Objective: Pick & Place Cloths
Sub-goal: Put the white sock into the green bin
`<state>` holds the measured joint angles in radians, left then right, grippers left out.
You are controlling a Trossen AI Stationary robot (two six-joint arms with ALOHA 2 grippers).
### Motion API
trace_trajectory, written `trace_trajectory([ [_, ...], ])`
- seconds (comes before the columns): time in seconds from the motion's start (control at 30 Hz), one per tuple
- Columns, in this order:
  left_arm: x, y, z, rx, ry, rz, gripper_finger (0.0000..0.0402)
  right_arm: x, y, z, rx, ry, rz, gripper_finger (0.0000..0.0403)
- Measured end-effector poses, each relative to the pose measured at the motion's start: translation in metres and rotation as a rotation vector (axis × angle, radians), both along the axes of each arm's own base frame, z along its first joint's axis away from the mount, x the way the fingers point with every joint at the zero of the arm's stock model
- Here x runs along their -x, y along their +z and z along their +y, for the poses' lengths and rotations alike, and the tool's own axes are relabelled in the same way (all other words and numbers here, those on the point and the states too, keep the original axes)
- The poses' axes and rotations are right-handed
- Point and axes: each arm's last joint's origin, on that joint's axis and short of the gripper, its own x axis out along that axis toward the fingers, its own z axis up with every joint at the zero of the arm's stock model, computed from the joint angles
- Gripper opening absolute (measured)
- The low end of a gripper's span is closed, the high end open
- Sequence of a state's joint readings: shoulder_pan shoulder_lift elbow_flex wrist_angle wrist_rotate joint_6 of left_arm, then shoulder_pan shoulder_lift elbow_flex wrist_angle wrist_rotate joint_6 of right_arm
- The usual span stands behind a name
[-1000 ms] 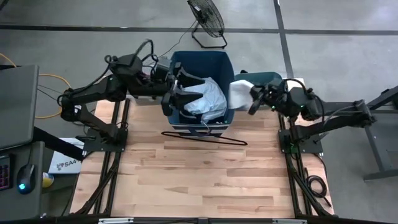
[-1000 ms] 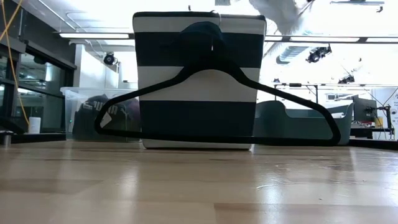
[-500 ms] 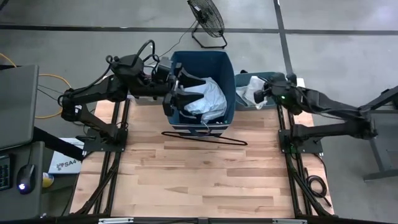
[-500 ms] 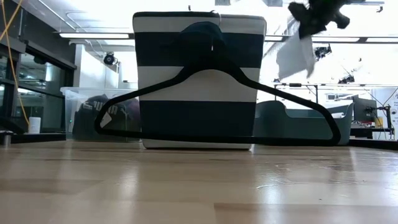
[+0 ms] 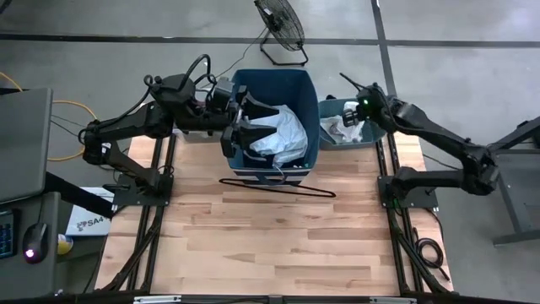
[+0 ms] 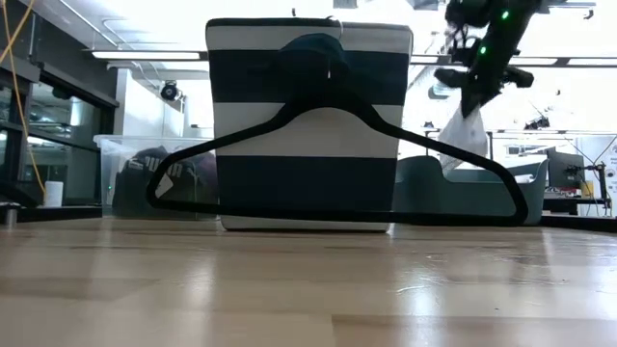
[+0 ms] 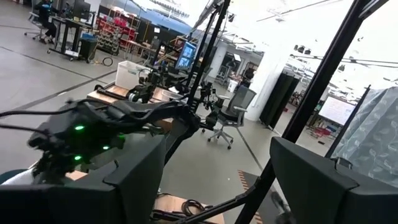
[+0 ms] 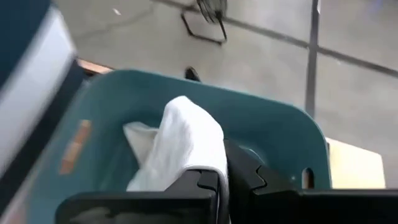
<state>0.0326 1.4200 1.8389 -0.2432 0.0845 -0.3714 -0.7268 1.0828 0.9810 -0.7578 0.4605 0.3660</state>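
Note:
My right gripper [image 5: 358, 112] is shut on a white cloth [image 5: 341, 127] over the teal bin [image 5: 371, 108] at the table's far right. The low view shows the gripper [image 6: 472, 94] above the bin's rim with the cloth [image 6: 463, 140] under it. My left gripper [image 5: 244, 125] is open and empty over the left side of the blue striped bin [image 5: 308, 93]. A pale blue-grey garment [image 5: 283, 135] lies in that bin. The other cloths are out of view. My right gripper pinches the white cloth's upper, bunched end [image 8: 208, 163] between its two fingers, coming from above and slanting down. The cloth hangs slack below the fingers. Its lower end [image 6: 461, 162] reaches down to the teal bin's rim.
A thin black wire hanger [image 6: 337, 164] hangs on the striped bin's near wall [image 6: 308, 125], its bar just above the wooden table [image 5: 270, 245]. A clear box [image 6: 154, 178] with dark cloth stands off the table's left. A fan [image 5: 278, 24] stands on the floor beyond.
My right gripper has carried the white cloth from beside the blue bin toward the far right, over the teal bin, and gone down. The cloth, high above the bins a second ago, now hangs down to the teal bin's rim. The gripper stays shut.

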Motion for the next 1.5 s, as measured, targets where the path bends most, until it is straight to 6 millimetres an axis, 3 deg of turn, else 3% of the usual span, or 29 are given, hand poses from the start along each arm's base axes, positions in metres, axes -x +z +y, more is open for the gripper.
trace_trajectory([
  [0.33,-0.001,-0.004,0.000,0.002,0.000,0.038,0.0285,-0.001,-0.031,-0.039,-0.173,-0.032,0.030,0.0003],
  [0.73,-0.001,-0.005,0.000,0.008,-0.001,0.054,0.0285,0.003,-0.047,-0.050,-0.288,-0.053,0.040,0.0003],
  [1.03,-0.001,-0.005,0.000,0.027,-0.006,0.057,0.0285,0.006,-0.066,-0.066,-0.414,-0.216,-0.055,0.0003],
  [1.17,-0.001,-0.007,0.000,0.029,-0.006,0.072,0.0285,0.004,-0.068,-0.073,-0.393,-0.284,-0.138,0.0003],
  [1.5,-0.001,-0.010,0.000,0.057,-0.007,0.106,0.0285,-0.002,-0.063,-0.079,-0.355,-0.253,-0.259,0.0014],
])
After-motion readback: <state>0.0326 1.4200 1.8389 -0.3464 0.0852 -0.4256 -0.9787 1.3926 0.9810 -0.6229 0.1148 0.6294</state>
